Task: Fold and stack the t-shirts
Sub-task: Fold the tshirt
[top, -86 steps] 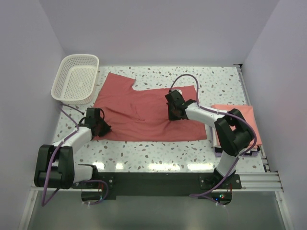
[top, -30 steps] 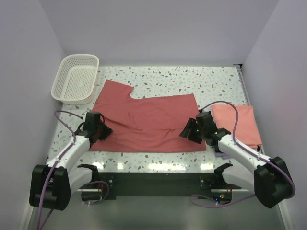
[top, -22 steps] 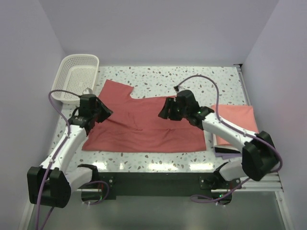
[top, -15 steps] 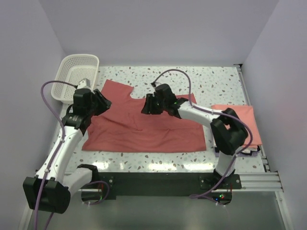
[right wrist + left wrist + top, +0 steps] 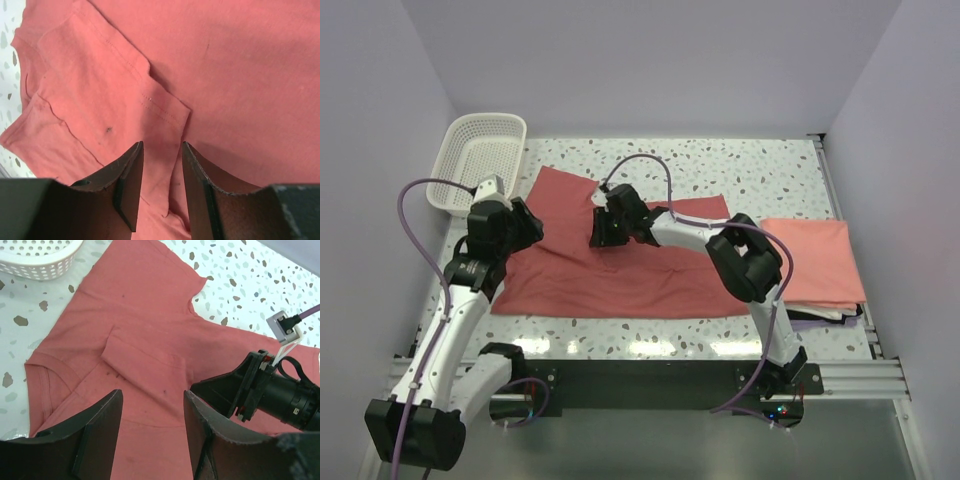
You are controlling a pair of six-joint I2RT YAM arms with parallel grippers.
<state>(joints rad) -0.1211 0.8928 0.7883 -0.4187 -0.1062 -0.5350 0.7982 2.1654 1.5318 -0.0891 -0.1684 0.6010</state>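
My right arm has swung over from the right and is now reaching far left across the dusty red t-shirt [image 5: 620, 265], while my left arm has lifted and is hanging above that shirt's left edge. My left gripper [image 5: 152, 397] is standing wide apart and empty. My right gripper [image 5: 162, 146] is keeping a narrow gap, holding nothing, over a folded flap; touching or not, I cannot tell. The red shirt is lying spread on the speckled table [image 5: 720, 165], the salmon pink t-shirt [image 5: 815, 260] is sitting folded at the right, and the white basket [image 5: 480, 160] is resting far left.
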